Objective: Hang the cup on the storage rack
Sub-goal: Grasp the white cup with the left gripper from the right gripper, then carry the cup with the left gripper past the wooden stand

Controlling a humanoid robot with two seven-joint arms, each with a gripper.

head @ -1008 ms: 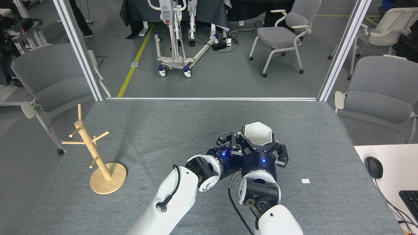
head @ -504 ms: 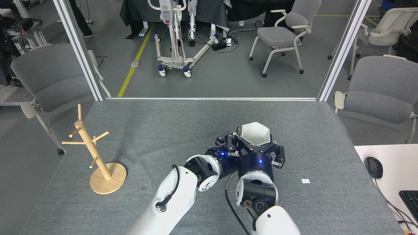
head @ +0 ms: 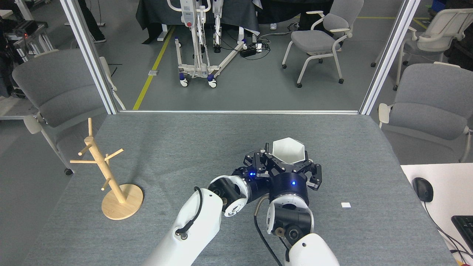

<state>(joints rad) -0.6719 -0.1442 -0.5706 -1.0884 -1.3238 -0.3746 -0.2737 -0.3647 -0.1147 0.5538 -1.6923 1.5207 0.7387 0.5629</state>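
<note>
Nearby, rack, white tag.

Cup lower body, handle hidden behind grippers; jaws' state unclear; keyboard cut off at rt edge.

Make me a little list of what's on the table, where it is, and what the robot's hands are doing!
cup: white cup, upright, mid-table, right of centre
rack: wooden rack, near the table's left edge, pegs bare
left gripper: against the cup's left side; grip unclear
right gripper: at the cup's near side; grip unclear
small white tab, lying on the table, right of the arms
task state: cup not yet hung
</note>
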